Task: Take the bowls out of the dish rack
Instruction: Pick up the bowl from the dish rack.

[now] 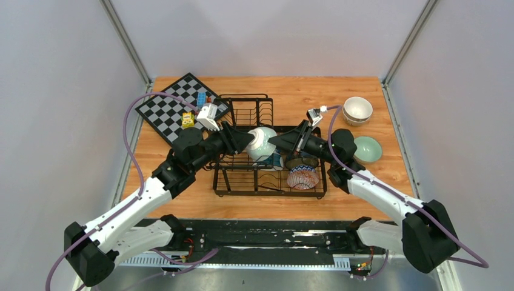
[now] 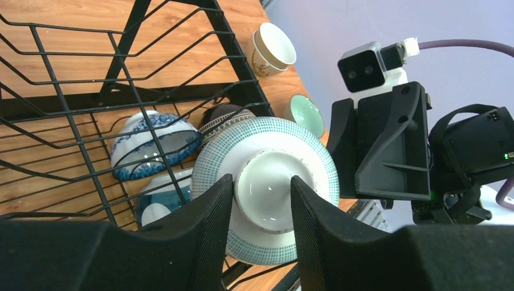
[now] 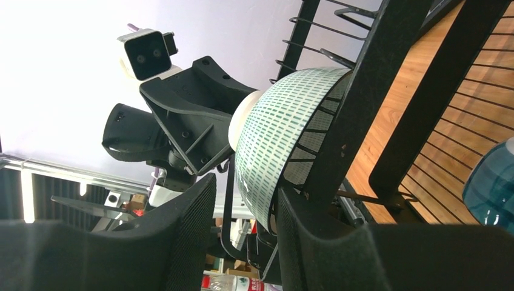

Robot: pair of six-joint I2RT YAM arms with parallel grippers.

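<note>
Glazed white ceramic ringed with rows of small teal dashes, the dashed bowl (image 1: 262,142) stands on edge over the middle of the dish rack (image 1: 267,194). Its plain round foot is turned left and its mouth right. The left pincer (image 1: 247,141) is closing on that foot: in its wrist view the two matte black ribbed fingers (image 2: 206,230) straddle the foot ring. The right pincer (image 1: 274,141) meets the bowl from the opposite side and straddles its thin rim, released. One finger (image 3: 315,242) lies at the inner wall, and the other stands off the dashed outer wall with a gap. Whether the bowl rests on the wires I cannot tell.

The rack is black wire, rectangular, with curved dividers and a taller back section. In it lie a blue-and-white patterned bowl (image 2: 154,145), a dark striped bowl (image 2: 227,118) beside it, and a red-pink patterned bowl (image 1: 302,177) near the front right corner.

On the wooden bench (image 1: 291,91), right of the rack, sit nested cream bowls (image 1: 357,109) and a pale mint bowl (image 1: 368,149), mouths up. At the far left a chessboard (image 1: 170,112) carries small toy blocks (image 1: 188,119).
</note>
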